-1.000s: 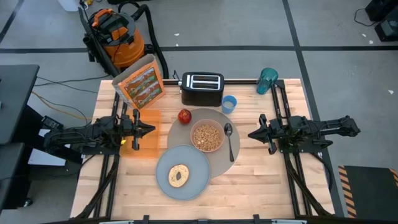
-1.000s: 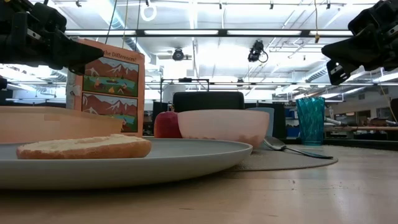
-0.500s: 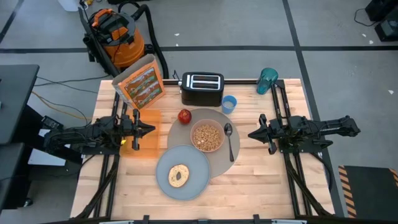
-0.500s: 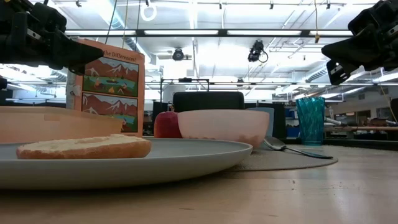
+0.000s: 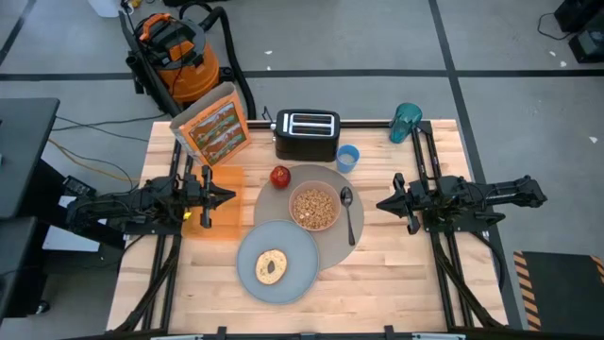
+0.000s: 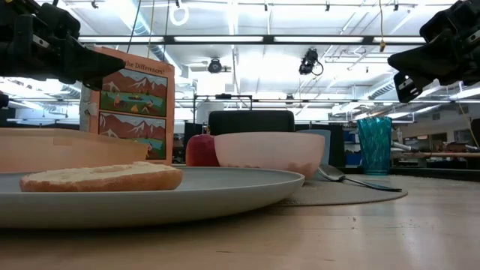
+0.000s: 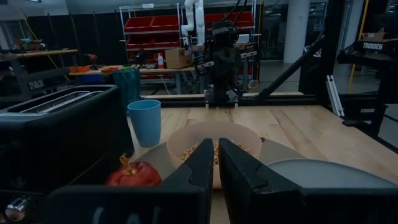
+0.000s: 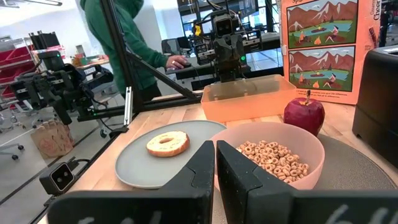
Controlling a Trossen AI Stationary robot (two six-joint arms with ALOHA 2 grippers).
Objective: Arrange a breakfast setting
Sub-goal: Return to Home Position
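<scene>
The large grey mat (image 5: 326, 189) lies mid-table. On it stand the pink bowl (image 5: 314, 208) of cereal, the metal spoon (image 5: 348, 212) and the red apple (image 5: 280, 176). The grey plate (image 5: 293, 276) with the bagel (image 5: 272, 266) overlaps the mat's near left edge. The blue cup (image 5: 347, 158) stands by the black toaster (image 5: 306, 134). The orange cereal box (image 5: 212, 126) stands at the far left. My left gripper (image 5: 230, 196) hovers shut left of the mat, over an orange container (image 5: 219, 202). My right gripper (image 5: 381, 203) hovers shut right of the mat. Both are empty.
A teal drinking glass stands at the table's far right corner. A person in a green top (image 8: 121, 43) stands beyond the table's left side in the right wrist view. Bare wood shows along the near edge (image 5: 377, 293).
</scene>
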